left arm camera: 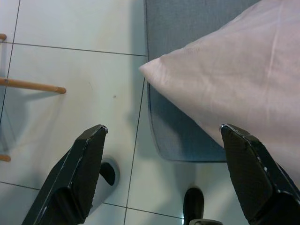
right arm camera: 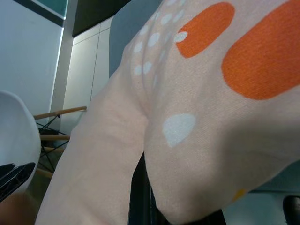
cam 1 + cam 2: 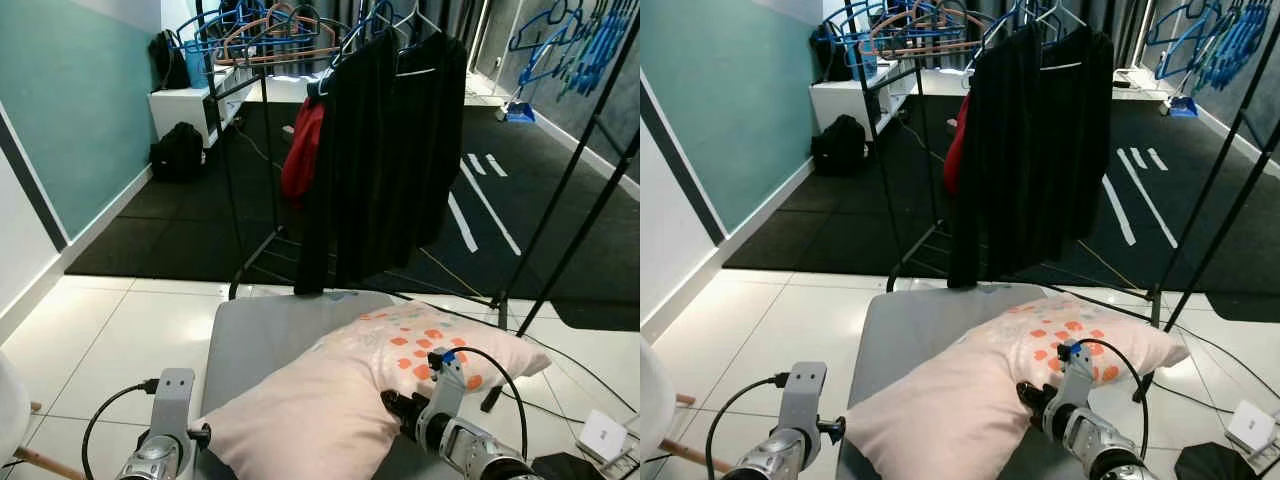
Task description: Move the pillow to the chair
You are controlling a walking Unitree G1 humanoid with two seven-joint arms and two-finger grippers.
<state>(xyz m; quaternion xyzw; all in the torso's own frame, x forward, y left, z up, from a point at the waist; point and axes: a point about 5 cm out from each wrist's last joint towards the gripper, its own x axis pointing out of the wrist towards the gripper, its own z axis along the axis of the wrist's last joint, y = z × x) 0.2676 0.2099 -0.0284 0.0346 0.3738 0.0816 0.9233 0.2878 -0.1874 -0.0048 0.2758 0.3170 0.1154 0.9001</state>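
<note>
Right pincer (image 3: 392, 403) is clamped on the pillow (image 3: 350, 400); left pincer (image 1: 164, 168) spread wide beside its corner.

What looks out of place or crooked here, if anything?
The pillow lies diagonally on the gray seat, with corners hanging over its edges. The right claw presses into its side; the left claw is open near one overhanging corner.

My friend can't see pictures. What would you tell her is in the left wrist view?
A pale pink pillow lies on a grey padded seat, one corner poking past its edge. The left gripper hangs over the white tiled floor with its two black fingers spread wide apart, one just above the pillow's edge. A wooden chair leg shows nearby.
</note>
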